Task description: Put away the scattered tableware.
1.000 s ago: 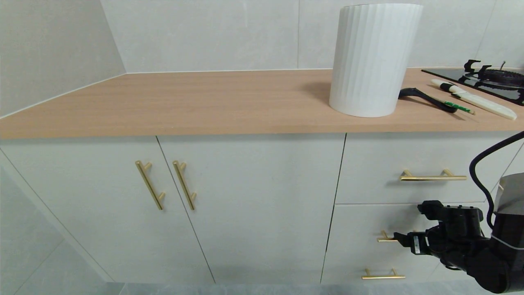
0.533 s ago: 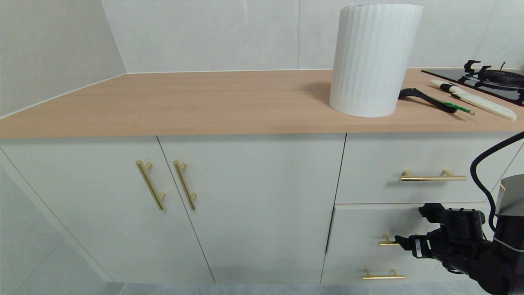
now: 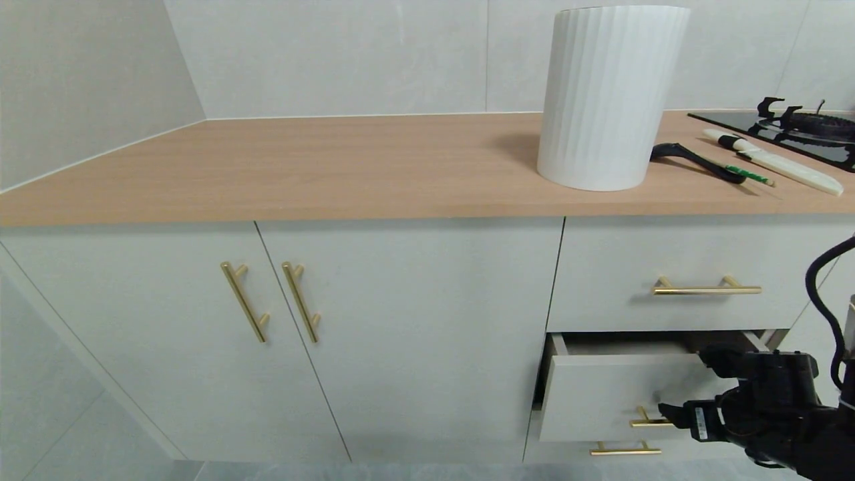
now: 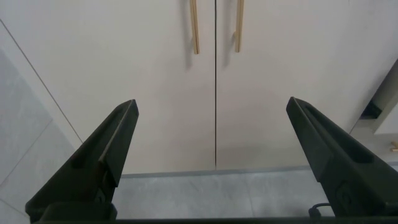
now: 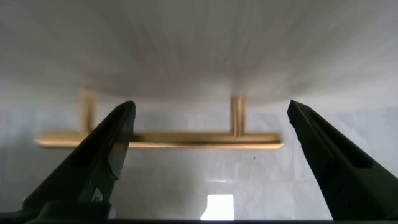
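Head view, tableware: three slim pieces are lying flat on the countertop [image 3: 334,167], to the right of the white ribbed container [image 3: 611,100] and before the stove [image 3: 801,130]. These are a black-handled utensil [image 3: 698,162], a thin green stick [image 3: 748,175] just beside it, and a white knife [image 3: 778,164] nearest the stove.

Handling (judgement): all three are looking light and stiff, and probably smooth enough to slip. They are sitting low on the wood, so a pinch across the handle near mid-length seems best. For the knife, take the handle end and keep off the blade.

Containers: the middle drawer [image 3: 601,397] is standing partly open below the closed top drawer [image 3: 668,267]. A narrow strip of its inside is showing, too little to tell what it is holding. The white ribbed container is standing upright, its inside hidden from this angle, so contents unknown.

Right gripper [image 3: 668,414]: sitting at the drawer handle [image 3: 644,422]. In the right wrist view its fingers are spread wide, with the gold bar running across the gap beyond them. Contact with the bar cannot be told.

Left gripper [image 4: 211,106]: hanging low before the double cabinet doors [image 4: 215,81], fingers spread wide, holding nothing
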